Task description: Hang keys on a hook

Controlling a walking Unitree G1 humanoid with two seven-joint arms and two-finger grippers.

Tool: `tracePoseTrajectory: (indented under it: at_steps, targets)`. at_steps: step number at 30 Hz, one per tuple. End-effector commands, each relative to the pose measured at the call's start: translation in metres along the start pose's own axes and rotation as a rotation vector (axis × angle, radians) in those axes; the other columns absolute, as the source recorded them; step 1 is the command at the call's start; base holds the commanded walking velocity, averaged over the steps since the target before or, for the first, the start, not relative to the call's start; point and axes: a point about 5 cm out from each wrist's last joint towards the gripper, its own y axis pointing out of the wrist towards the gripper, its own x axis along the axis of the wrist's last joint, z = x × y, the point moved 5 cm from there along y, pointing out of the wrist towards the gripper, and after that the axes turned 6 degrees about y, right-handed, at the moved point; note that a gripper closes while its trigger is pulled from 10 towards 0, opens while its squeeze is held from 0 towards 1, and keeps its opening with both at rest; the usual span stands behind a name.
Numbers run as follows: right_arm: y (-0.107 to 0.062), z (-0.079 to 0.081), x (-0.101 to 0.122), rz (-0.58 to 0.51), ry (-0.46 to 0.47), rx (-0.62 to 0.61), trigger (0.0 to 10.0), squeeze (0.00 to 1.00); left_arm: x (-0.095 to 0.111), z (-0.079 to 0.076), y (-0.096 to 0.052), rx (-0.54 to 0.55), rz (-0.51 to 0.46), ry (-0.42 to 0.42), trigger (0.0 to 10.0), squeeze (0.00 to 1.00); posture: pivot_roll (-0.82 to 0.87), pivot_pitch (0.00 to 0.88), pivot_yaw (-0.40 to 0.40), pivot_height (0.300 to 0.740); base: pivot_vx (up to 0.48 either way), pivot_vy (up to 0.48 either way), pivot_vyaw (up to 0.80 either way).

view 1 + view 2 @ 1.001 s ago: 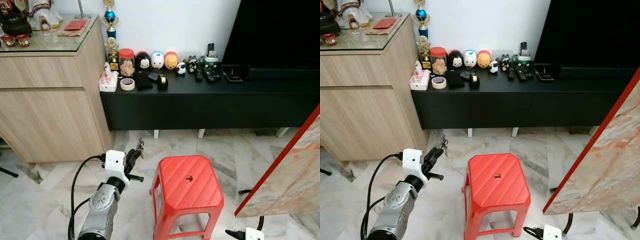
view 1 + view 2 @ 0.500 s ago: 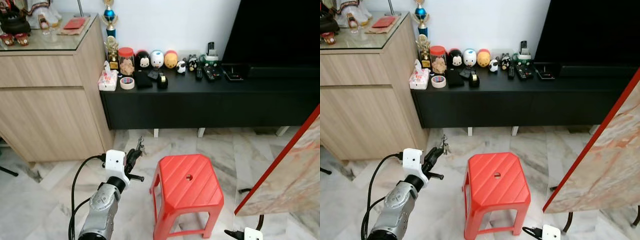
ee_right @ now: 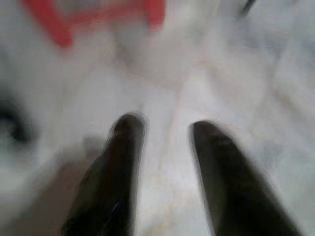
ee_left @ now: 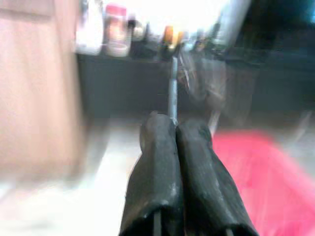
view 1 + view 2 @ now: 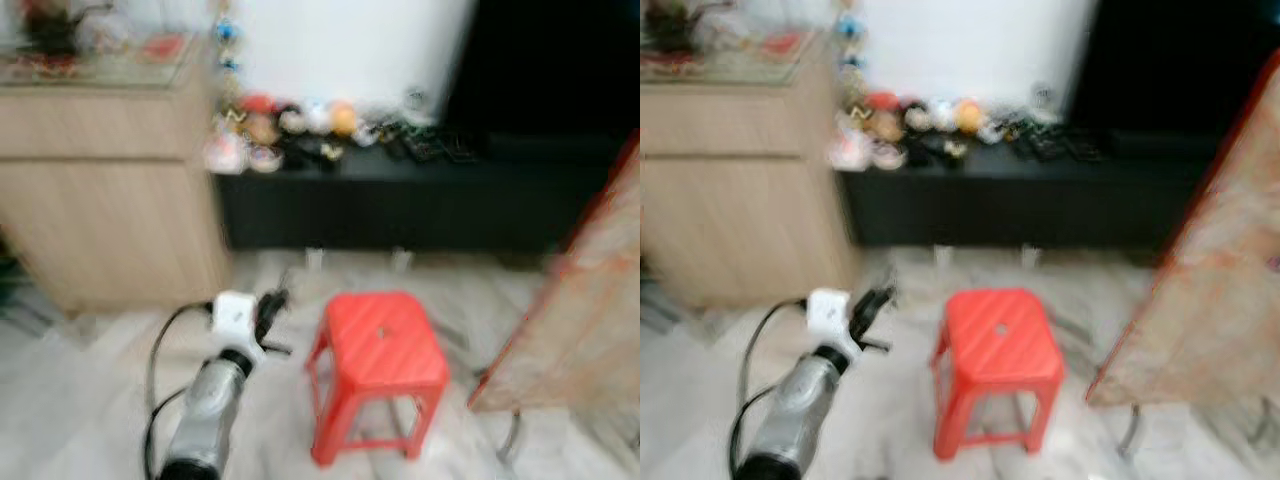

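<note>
One left claw pinches the keys by the ring; they look light, stiff and slippery. Right claw is spread.

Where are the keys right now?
The keys are pinched in the left gripper, held out low over the floor on the robot's left, just beside the red stool and in front of the black cabinet.

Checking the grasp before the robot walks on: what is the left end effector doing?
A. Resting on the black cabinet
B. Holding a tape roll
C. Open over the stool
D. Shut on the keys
D: in the left wrist view the left end effector has its fingers pressed together, with the keys sticking out past the tips.
</note>
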Motion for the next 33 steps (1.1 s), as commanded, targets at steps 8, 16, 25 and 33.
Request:
tracePoseTrajectory:
  at_steps: [8, 16, 25, 33]
  targets:
    - [-0.0013, 0.0023, -0.0086, 0.018, 0.008, 0.000, 10.0, 0.00, 0.0138, -0.0127, 0.0107, -0.038, -0.042, -0.002, 10.0, 0.00, 0.01, 0.000, -0.065, 0.740, 0.000, 0.000, 0.00]
    - [-0.0011, 0.0022, -0.0079, 0.018, 0.005, 0.003, 10.0, 0.00, 0.0121, -0.0116, 0.0094, -0.033, -0.038, -0.001, 10.0, 0.00, 0.01, 0.000, -0.070, 0.740, 0.000, 0.000, 0.00]
    - [-0.0009, 0.0020, -0.0071, 0.018, 0.007, 0.003, 10.0, 0.00, 0.0133, -0.0133, 0.0090, -0.041, -0.044, 0.023, 10.0, 0.00, 0.01, 0.000, -0.075, 0.740, 0.000, 0.000, 0.00]
    - [-0.0008, 0.0022, -0.0065, 0.016, 0.011, 0.002, 10.0, 0.00, 0.0141, -0.0135, 0.0094, -0.042, -0.048, 0.025, 10.0, 0.00, 0.01, 0.000, -0.076, 0.740, 0.000, -0.063, 0.00]
